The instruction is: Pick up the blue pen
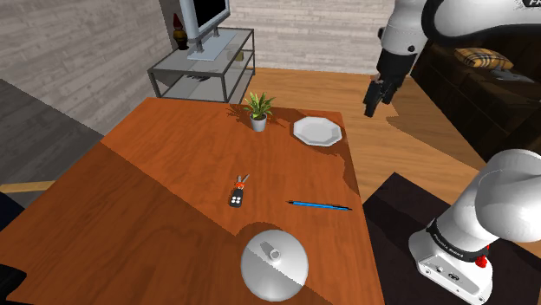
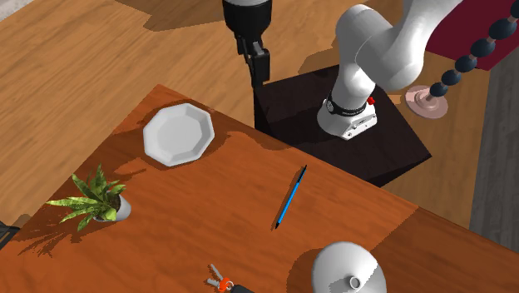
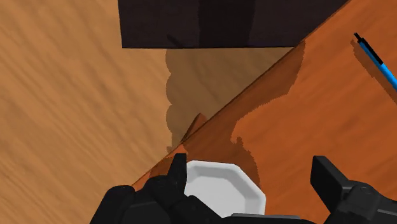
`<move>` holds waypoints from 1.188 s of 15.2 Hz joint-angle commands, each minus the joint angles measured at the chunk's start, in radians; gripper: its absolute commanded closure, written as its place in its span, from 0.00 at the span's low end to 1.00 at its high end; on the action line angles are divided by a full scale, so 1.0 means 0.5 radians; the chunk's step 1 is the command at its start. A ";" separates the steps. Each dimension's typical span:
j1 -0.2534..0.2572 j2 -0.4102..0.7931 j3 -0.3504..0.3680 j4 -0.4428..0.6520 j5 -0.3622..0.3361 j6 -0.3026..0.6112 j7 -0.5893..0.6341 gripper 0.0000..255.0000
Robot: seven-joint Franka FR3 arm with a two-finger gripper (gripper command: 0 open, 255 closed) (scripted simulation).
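Pen (image 1: 320, 204), blue with a dark tip, lies flat on the wooden table (image 1: 156, 199), right of centre in the shoulder view, near the table's right edge. In the second exterior view it lies slanted at mid-frame, between the white plate (image 2: 178, 134) at upper left and the grey domed lid (image 2: 348, 268) at the bottom edge. The gripper (image 1: 374, 97) hangs in the air at the shoulder view's upper right, past the table's far corner and well apart from the pen. In the wrist view its fingers (image 3: 331, 181) stand wide apart, holding nothing. A potted plant (image 1: 257, 109) stands left of the plate in the shoulder view.
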 commanded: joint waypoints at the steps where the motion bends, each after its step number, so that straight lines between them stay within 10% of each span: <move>1: 0.063 0.033 0.025 -0.076 0.034 0.127 -0.046 0.00; 18: 0.617 0.552 0.310 -0.357 0.321 1.074 -0.431 0.00</move>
